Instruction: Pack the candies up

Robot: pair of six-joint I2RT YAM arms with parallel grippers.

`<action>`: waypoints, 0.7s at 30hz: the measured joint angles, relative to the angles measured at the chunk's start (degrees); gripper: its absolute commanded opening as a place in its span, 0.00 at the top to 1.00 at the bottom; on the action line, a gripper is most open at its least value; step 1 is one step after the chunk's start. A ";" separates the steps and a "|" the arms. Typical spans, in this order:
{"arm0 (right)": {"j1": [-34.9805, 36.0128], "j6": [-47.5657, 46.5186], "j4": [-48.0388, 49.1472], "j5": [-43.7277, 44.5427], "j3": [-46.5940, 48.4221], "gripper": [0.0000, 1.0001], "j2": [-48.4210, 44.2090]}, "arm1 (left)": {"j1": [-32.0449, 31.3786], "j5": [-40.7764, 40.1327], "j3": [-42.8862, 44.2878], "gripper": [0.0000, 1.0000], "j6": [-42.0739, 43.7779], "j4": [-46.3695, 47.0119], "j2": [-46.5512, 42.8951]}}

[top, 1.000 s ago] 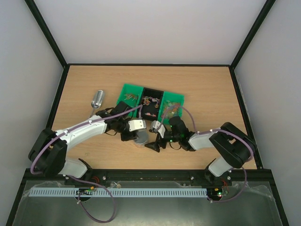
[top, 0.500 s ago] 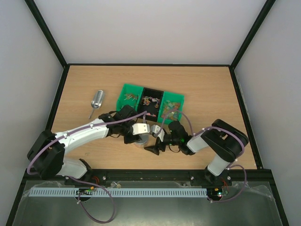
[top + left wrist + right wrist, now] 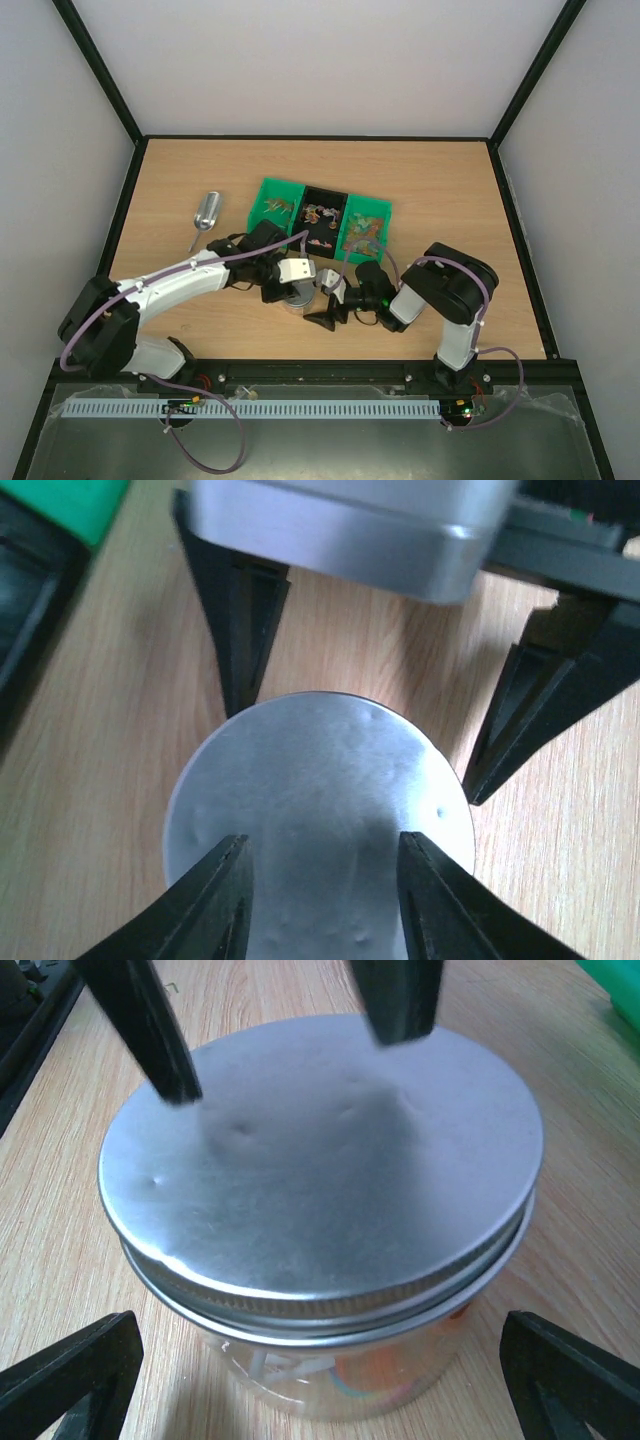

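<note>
**Candies sit in a capped jar between two robot grippers**

Candies in orange, white and teal wrappers show through the wall of a clear jar. The jar stands upright on the wooden table, near its front edge and just in front of a row of three bins.

A round metal lid covers the mouth of the jar. The frames do not show whether it is screwed tight.

The left gripper points down over the jar with its fingers parted. Both tips are on or just above the top face of the lid, inside its rim, and they grasp nothing.

The right gripper lies low at the jar's right side with its jaws spread wide. One finger is on each side of the jar, both stand clear of the glass, and it too holds nothing.

The bins run green, black, green from left to right. More loose sweets lie in all three, most thickly in the black one.

A metal scoop lies on the table to the left of the bins, well apart from the jar.
</note>
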 measured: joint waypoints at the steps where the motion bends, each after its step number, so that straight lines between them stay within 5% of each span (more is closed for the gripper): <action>1: 0.00 0.24 0.85 0.00 0.00 0.01 0.50 | 0.24 -0.09 0.42 0.44 0.13 -0.52 -0.20; 7: 0.46 1.36 4.42 0.17 0.04 0.01 1.81 | 1.27 -0.55 1.75 0.15 -0.94 -0.24 -3.43; 15: 1.55 3.02 6.86 0.59 1.03 0.01 3.93 | 2.21 -1.14 -0.98 0.01 -2.01 1.11 -6.27; 21: 2.01 4.09 7.23 0.70 2.75 0.01 5.53 | 2.58 -2.01 -4.66 0.01 -1.46 1.31 -9.07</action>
